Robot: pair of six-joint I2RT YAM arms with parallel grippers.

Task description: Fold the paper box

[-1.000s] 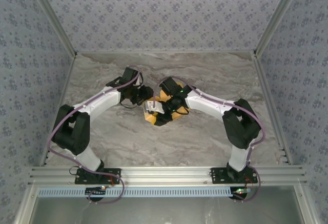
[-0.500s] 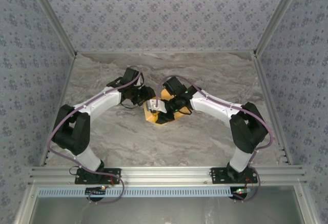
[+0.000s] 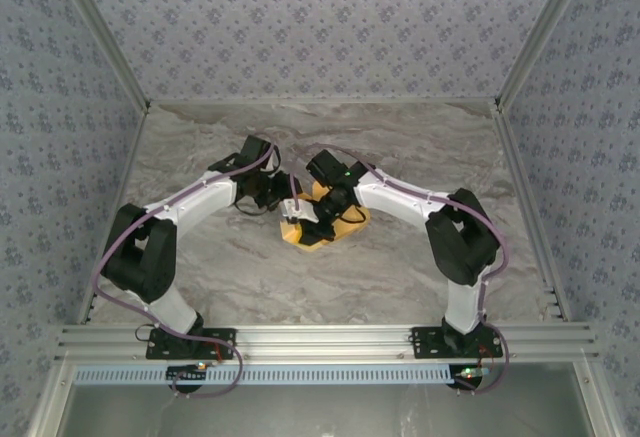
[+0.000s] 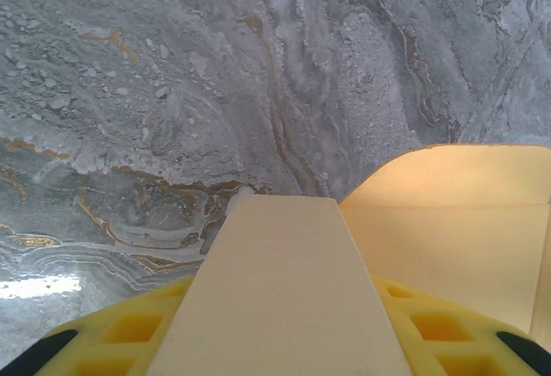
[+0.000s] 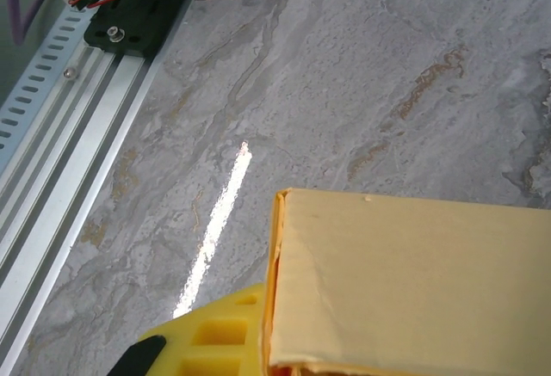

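Orange-yellow card is what both of your hands are working on. The paper box [image 3: 298, 231] sits half-formed in the middle of the tabletop [image 3: 420, 147], between the two arms.

Your right hand [image 3: 322, 219] has its fingers together, pinching a wall of the box as far as its wrist view shows (the card lies right against the yellow finger [image 5: 215, 333], with a doubled edge beside it). Your left hand [image 3: 287, 195] meets the box from the far left side. A pale flap [image 4: 275, 290] stands between its two fingers, but I cannot tell whether that hand is clamped on the flap or only around it.

That doubt is your main risk. If the left hand has no real hold, the flap will likely slip off and spring back flat when you push the fold.

Thin card also bends wherever it is forced, so an off-line push could crease a panel rather than the fold line. If you pull the hands apart while the right one pinches, the wall may tear or buckle.

The box is light and the stone-look surface seems smooth (note the glare), so a sideways nudge could slide it away.
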